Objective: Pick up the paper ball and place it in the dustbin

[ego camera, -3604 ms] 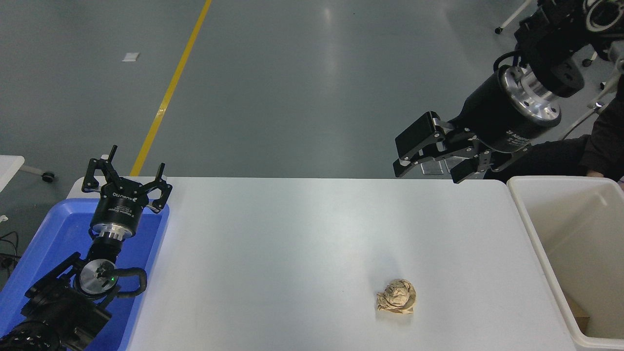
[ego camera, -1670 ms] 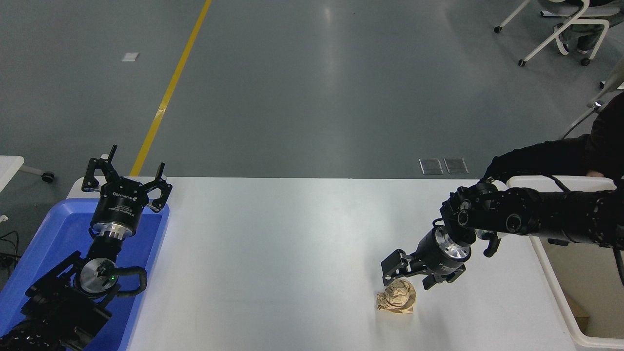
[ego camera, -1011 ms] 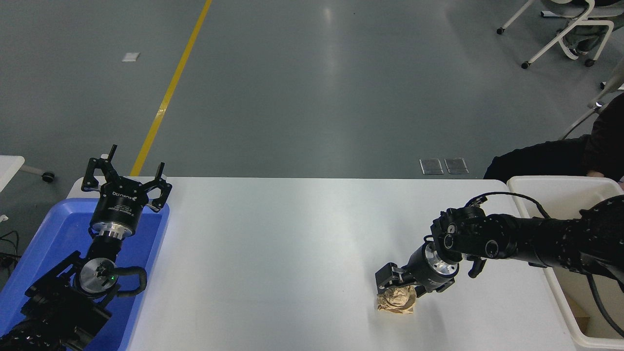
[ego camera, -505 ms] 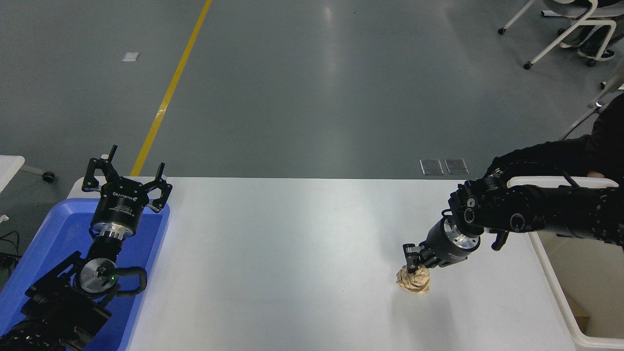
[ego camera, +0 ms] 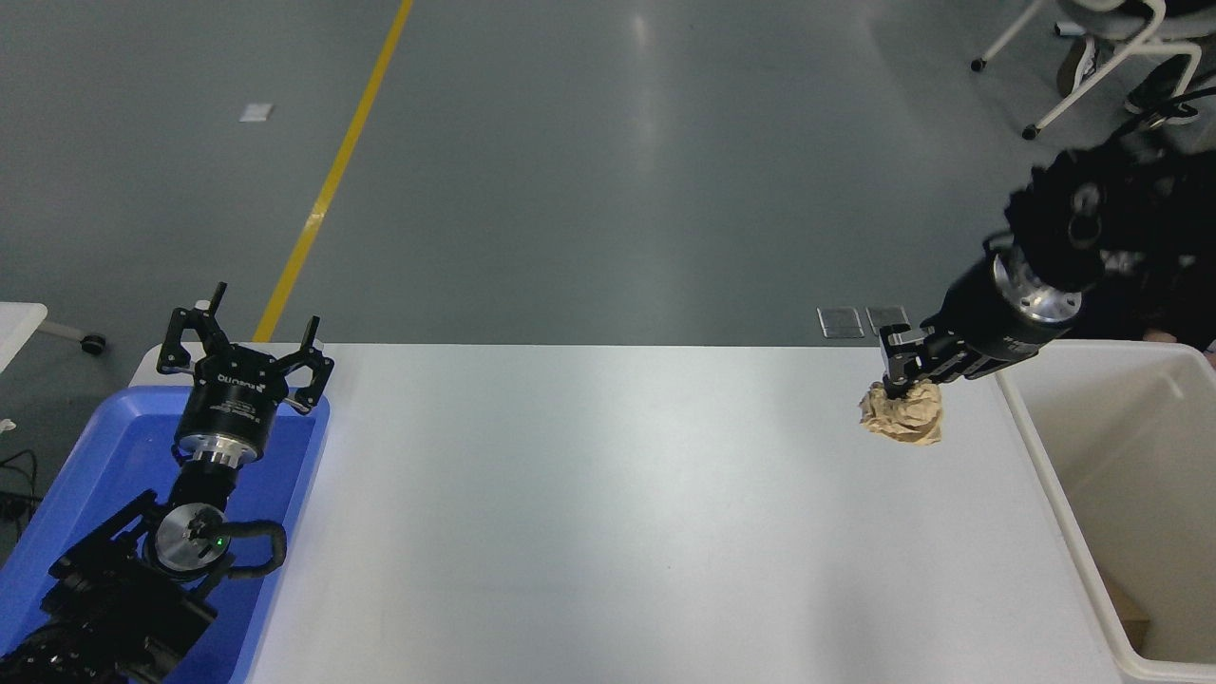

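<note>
My right gripper (ego camera: 907, 383) is shut on the tan-brown crumpled paper ball (ego camera: 903, 414), which hangs from its fingertips in the air above the table's right side. The ball is just left of the off-white dustbin (ego camera: 1043, 454), a deep tub at the right edge of the table. The right arm comes in from the upper right and is blurred. My left gripper (ego camera: 243, 350) is open and parked at the lower left, above a blue tray.
A shallow bright blue tray (ego camera: 76, 475) lies at the table's left end under the left arm. Something brown lies in the dustbin's bottom corner (ego camera: 1130, 613). A person's dark sleeve (ego camera: 1164, 304) shows behind the bin. White chairs (ego camera: 1102, 57) stand at the top right.
My right gripper closed on the paper ball on the table, then lifted it and carried it up and to the right, close to the dustbin. The left arm has not moved.
</note>
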Motion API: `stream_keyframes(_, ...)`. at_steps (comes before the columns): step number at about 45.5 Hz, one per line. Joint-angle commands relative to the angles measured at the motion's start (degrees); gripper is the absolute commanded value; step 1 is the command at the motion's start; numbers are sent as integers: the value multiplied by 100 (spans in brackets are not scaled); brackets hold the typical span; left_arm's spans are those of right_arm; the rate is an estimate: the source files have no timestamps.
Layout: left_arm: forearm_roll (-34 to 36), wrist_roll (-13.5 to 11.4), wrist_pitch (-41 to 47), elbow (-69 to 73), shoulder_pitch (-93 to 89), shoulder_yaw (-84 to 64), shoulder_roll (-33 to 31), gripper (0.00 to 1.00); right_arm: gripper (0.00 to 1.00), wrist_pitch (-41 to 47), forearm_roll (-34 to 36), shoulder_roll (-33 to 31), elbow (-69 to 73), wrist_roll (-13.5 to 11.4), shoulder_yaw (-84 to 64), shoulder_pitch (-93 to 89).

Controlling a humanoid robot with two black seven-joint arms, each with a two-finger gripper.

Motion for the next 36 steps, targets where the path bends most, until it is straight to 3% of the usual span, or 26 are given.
stream_keyframes(1,1,0,0,1,1,-1,0,100,0,261,315,-124,890,-7,-879,1959)
stream_keyframes(17,1,0,0,1,1,-1,0,100,0,243,-62,-457,890,-7,-1802,2338)
stream_keyframes(29,1,0,0,1,1,-1,0,100,0,76,-1750,-2250,-215,2,-2014,1557)
stream_keyframes(36,1,0,0,1,-7,-1,0,100,0,-573,-2032,-3270,-1525,11,-1224,-6)
